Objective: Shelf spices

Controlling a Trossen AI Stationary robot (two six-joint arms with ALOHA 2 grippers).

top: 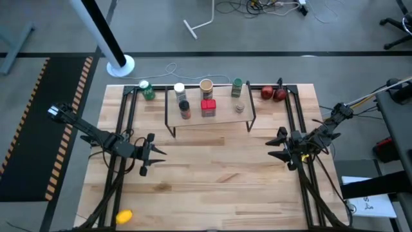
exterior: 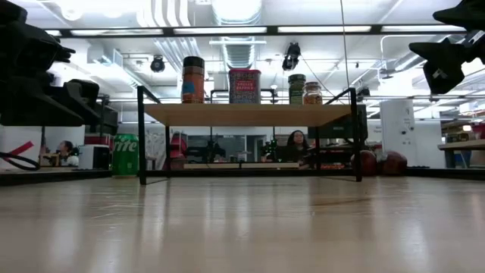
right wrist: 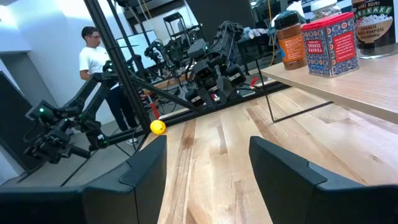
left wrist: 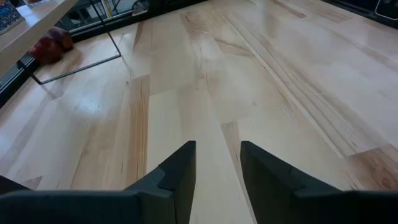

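All six spices are sitting on the shelf point(top: 222, 117), in the upper centre of the high view: white-capped jar point(top: 179, 89), dark-capped brown jar point(top: 185, 109), tan round-lidded tub point(top: 206, 86), red square tin point(top: 208, 107), green-capped jar point(top: 237, 86) and small clear grey-capped jar point(top: 239, 107). Judged from this layout, the task is appearing complete; no spice is remaining on the table point(top: 212, 174).

The left gripper point(top: 145, 154) is hovering at centre left, empty, jaws narrowly parted. The right gripper point(top: 280, 145) is hovering at centre right, empty, jaws spread wide.

Surroundings: a green can point(top: 147, 90) is standing left of the shelf, two red fruits point(top: 273, 94) right of it, and a yellow object point(top: 123, 216) is lying at the lower left. Nothing is obstructing either arm.
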